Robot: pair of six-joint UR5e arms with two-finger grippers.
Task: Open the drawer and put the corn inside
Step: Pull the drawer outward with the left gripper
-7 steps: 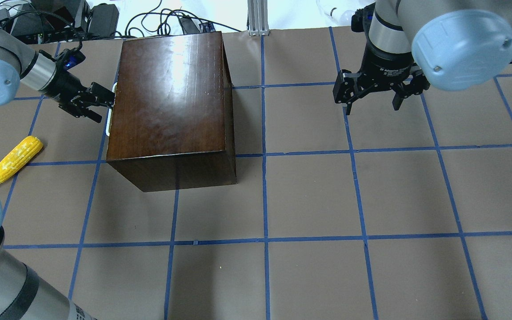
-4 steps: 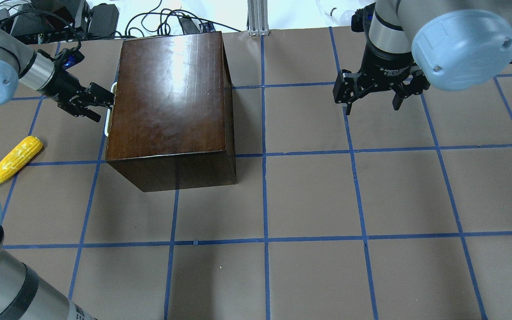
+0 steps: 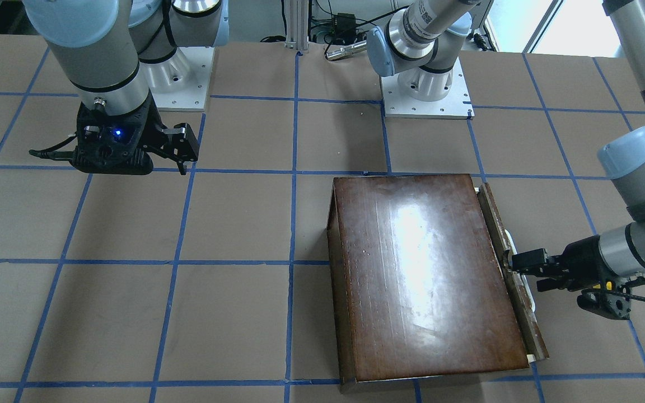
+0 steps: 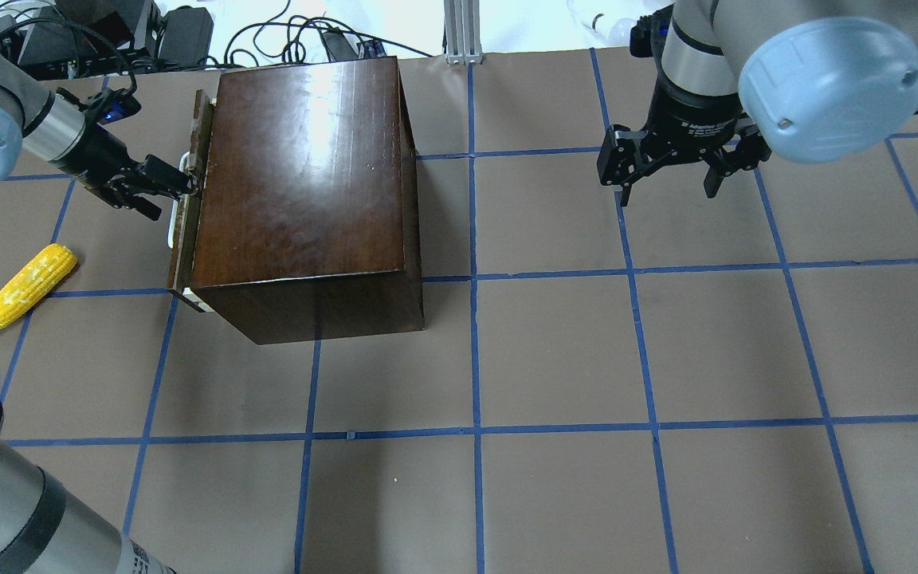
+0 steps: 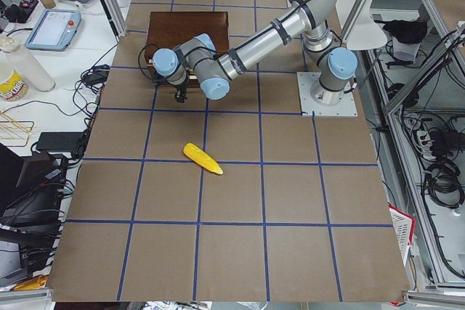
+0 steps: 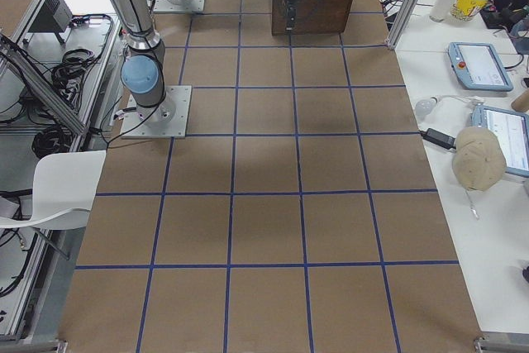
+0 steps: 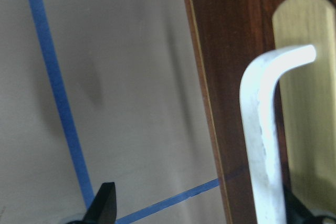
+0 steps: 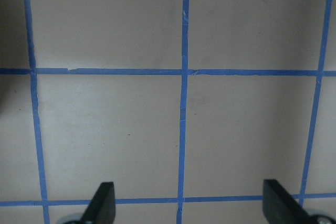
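Note:
The glossy dark-brown box [image 4: 300,175] stands at the far left. Its drawer [image 4: 186,215] sticks out a little on the box's left side, showing a dark front panel and a pale edge. My left gripper [image 4: 176,183] is open at the white metal handle [image 7: 257,129], with one finger hooked behind the bar and the other out over the table. The yellow corn [image 4: 29,287] lies on the table left of the box, apart from both grippers. My right gripper [image 4: 670,187] hangs open and empty over the far right of the table.
Blue tape lines grid the brown table [image 4: 555,359]. Cables and power bricks [image 4: 188,32] lie beyond the far edge. An aluminium post [image 4: 463,28] stands behind the box. The arm bases [image 3: 426,89] sit at the robot's side.
My left gripper has moved left, away from the box, drawing the handle with it. The drawer front now stands out from the box. The right arm and the corn have not moved.

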